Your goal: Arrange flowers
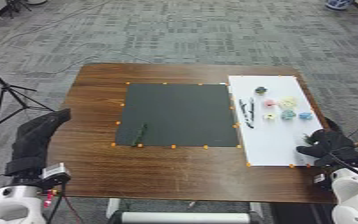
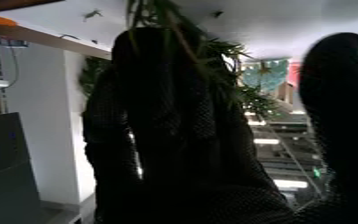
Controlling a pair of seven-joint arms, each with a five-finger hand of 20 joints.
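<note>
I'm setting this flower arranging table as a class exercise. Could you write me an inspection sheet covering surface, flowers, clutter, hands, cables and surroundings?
Surface: brown table, with a dark mat left of a white sheet.
Job's things: green sprig on the mat; pink flower, pale yellow flower and blue flower on the sheet; greenery at the right hand's fingers.
Clutter: two slim black items on the sheet.
Hands: left hand by the table's left edge, fingers extended; right hand at the sheet's right edge, thumb apart from its fingers.
Cables: black cable by the right hand.
Surroundings: patterned carpet; black tripod at left.
</note>
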